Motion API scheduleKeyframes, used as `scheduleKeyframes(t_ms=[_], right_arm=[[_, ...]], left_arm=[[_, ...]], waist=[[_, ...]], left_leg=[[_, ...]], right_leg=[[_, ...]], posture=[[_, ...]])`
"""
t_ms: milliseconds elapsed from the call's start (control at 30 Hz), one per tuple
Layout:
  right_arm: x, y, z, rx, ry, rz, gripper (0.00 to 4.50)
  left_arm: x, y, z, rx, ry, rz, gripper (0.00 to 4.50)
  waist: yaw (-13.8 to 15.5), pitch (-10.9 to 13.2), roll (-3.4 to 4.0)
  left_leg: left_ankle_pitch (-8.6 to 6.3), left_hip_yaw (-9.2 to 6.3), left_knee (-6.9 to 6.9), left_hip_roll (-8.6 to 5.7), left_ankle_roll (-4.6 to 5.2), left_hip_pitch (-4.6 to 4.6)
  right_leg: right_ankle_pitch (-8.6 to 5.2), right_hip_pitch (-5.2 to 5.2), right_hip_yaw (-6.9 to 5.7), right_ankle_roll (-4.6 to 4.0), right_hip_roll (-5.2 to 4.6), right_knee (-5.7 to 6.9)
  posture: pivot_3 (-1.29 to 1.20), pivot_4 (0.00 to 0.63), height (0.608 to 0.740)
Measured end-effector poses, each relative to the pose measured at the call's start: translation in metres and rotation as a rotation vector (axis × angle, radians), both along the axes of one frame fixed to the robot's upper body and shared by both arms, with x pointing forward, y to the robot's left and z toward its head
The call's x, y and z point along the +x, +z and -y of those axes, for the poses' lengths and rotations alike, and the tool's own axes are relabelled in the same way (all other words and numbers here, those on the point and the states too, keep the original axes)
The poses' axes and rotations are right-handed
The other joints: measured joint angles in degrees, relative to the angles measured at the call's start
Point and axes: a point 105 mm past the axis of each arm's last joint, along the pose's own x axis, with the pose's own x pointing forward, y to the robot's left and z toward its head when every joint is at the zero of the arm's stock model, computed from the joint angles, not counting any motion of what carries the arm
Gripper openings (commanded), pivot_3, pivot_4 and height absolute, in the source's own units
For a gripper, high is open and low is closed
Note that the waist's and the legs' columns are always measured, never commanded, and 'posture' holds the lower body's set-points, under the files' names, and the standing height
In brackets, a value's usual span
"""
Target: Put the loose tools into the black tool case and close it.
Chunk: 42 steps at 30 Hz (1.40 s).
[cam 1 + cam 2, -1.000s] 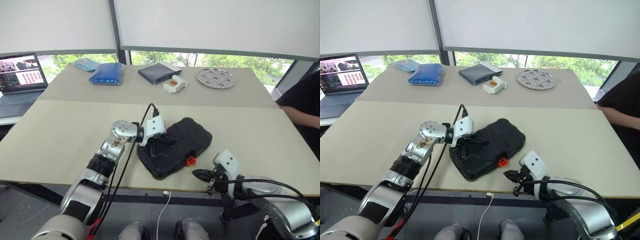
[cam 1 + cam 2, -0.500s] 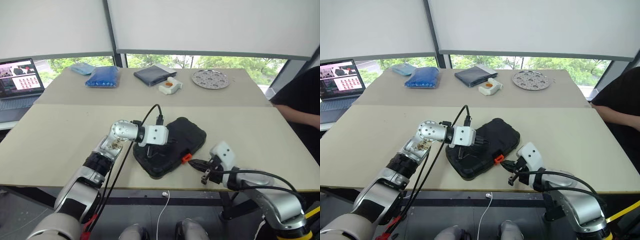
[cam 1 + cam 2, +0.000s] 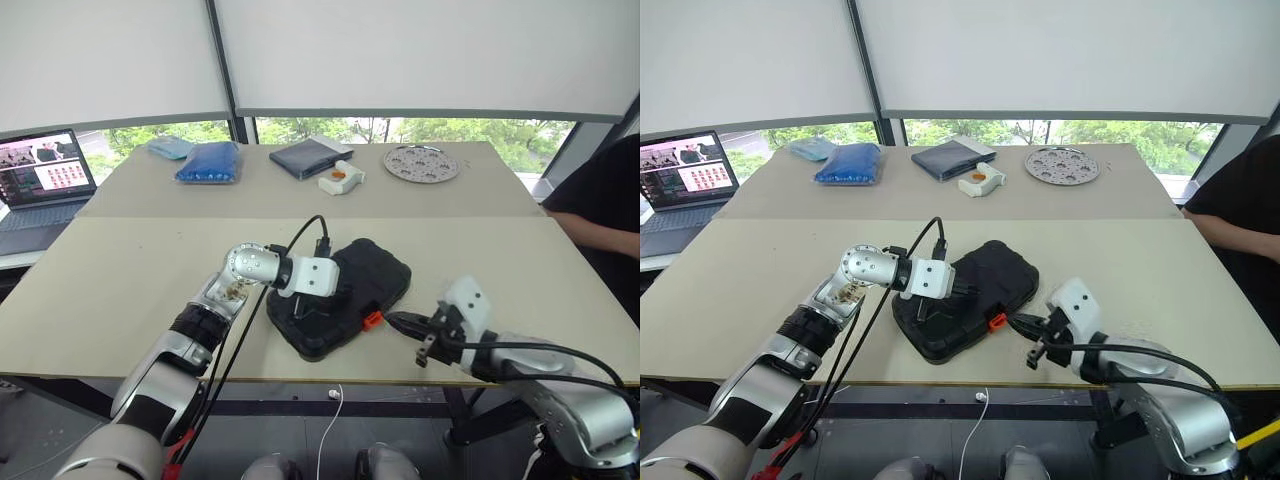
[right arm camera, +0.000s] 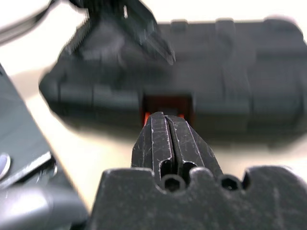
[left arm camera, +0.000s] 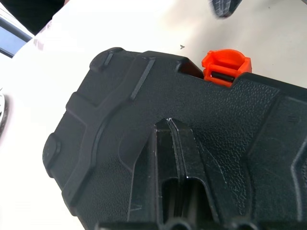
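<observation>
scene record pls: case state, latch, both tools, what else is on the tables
case: rectangular black plastic tool case, lid down, near front edge of the beige table
latch: small orange latch on the side facing the right tool; whether it is snapped home cannot be told
left tool: shut, resting on the case lid
right tool: shut, empty, tip aimed at the latch, just short of it
left of the tables: open laptop
far table: blue bag, dark grey flat pouch, round perforated metal plate, small white holder
person: dark sleeve at the right edge
</observation>
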Motion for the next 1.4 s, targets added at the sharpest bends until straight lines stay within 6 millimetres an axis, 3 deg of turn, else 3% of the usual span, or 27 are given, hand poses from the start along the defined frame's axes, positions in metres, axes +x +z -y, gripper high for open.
scheduleKeyframes(t_ms=[200,433,567,700,900,933,967,1033,1133,1200,1267,1333,1400], right_arm=[[0.005,-0.022,-0.007,-0.041,0.005,-0.049,0.0],[0.027,-0.016,-0.015,-0.027,-0.012,-0.013,0.0],[0.034,-0.003,-0.023,0.001,-0.004,0.022,0.0],[0.034,0.0,-0.035,0.024,0.034,0.03,0.0],[0.031,0.0,-0.033,0.014,0.042,0.032,0.0],[0.028,0.0,-0.028,0.006,0.041,0.034,0.29],[0.025,0.001,-0.023,0.003,0.039,0.03,0.58],[0.015,0.007,-0.003,-0.013,0.046,0.021,1.12],[0.004,0.027,0.027,-0.063,0.059,0.038,2.13],[-0.002,0.048,0.045,-0.099,0.088,0.061,2.84],[-0.005,0.062,0.059,-0.114,0.109,0.06,3.66],[-0.01,0.078,0.074,-0.12,0.136,0.048,4.3],[-0.013,0.09,0.085,-0.126,0.156,0.036,4.47]], left_arm=[[0.002,-0.001,-0.001,0.003,0.015,-0.019,0.01],[0.002,0.0,-0.004,0.006,0.019,-0.024,0.01],[0.004,-0.001,-0.006,0.007,0.028,-0.029,0.01],[0.003,0.0,-0.001,-0.009,0.023,-0.03,0.01],[0.006,0.0,-0.001,-0.033,0.054,-0.066,0.01],[0.007,0.001,-0.002,-0.058,0.077,-0.096,0.53],[0.008,0.002,-0.005,-0.08,0.094,-0.12,0.6],[0.013,0.007,-0.017,-0.155,0.166,-0.225,1.38],[0.023,0.022,-0.066,-0.216,0.324,-0.333,2.5],[0.017,0.03,-0.103,-0.229,0.407,-0.419,3.24],[0.008,0.039,-0.127,-0.244,0.45,-0.499,4.13],[-0.005,0.065,-0.153,-0.293,0.486,-0.573,4.5],[-0.014,0.09,-0.171,-0.328,0.511,-0.572,4.5]], waist=[[-0.07,-0.01,0.0],[-0.36,0.0,-0.01],[-0.44,0.0,0.02],[-0.07,-0.03,0.06],[0.06,-0.06,0.1],[0.09,-0.06,0.1],[0.14,-0.04,0.08],[0.19,0.15,0.08],[-0.78,0.7,-0.61],[-1.34,0.89,-0.75],[-1.03,1.25,-0.88],[-0.28,1.82,-1.09],[0.09,1.98,-1.12]], left_leg=[[0.01,-0.05,-0.15,0.0,-0.03,0.02],[0.04,-0.05,-0.2,0.01,-0.07,-0.02],[0.05,-0.07,-0.25,0.03,-0.1,0.02],[0.05,-0.1,-0.29,0.04,-0.1,0.03],[0.05,-0.12,-0.29,0.03,-0.08,-0.11],[0.05,-0.12,-0.29,0.03,-0.08,-0.18],[0.05,-0.13,-0.29,0.03,-0.08,-0.21],[0.05,-0.14,-0.29,0.01,-0.06,-0.3],[0.36,-0.18,-0.28,0.14,0.28,-0.78],[0.38,-0.18,-0.33,0.11,0.19,-1.06],[0.65,-0.17,-0.31,0.11,-0.3,-1.13],[0.66,-0.16,-0.27,0.12,-0.36,-1.36],[0.58,-0.16,-0.27,0.08,-0.32,-1.43]], right_leg=[[-0.1,-0.02,-0.02,-0.15,0.0,-0.09],[0.0,-0.08,-0.03,0.02,0.03,-0.12],[0.01,-0.11,-0.07,0.04,0.05,-0.12],[0.0,-0.1,-0.15,0.02,0.01,-0.19],[0.01,-0.08,-0.21,0.03,0.0,-0.56],[0.01,-0.08,-0.21,0.03,-0.01,-0.57],[0.02,-0.09,-0.21,0.04,0.0,-0.59],[0.07,-0.17,-0.2,0.12,0.01,-0.57],[0.12,-0.79,-0.18,0.19,0.35,-0.5],[0.1,-1.15,-0.08,0.12,0.5,-0.41],[-0.02,-1.2,-0.12,-0.1,0.75,-0.38],[-0.02,-1.34,-0.12,-0.15,0.91,-0.47],[-0.02,-1.34,-0.08,-0.15,0.91,-0.59]], posture=[[0.0,0.15,0.718],[0.0,0.15,0.718],[0.0,0.15,0.718],[0.0,0.15,0.718],[0.0,0.15,0.718],[0.0,0.15,0.718],[0.0,0.15,0.718],[0.0,0.15,0.718],[0.0,0.15,0.718],[0.0,0.15,0.718],[0.0,0.15,0.718],[0.0,0.15,0.718],[0.0,0.15,0.718]])
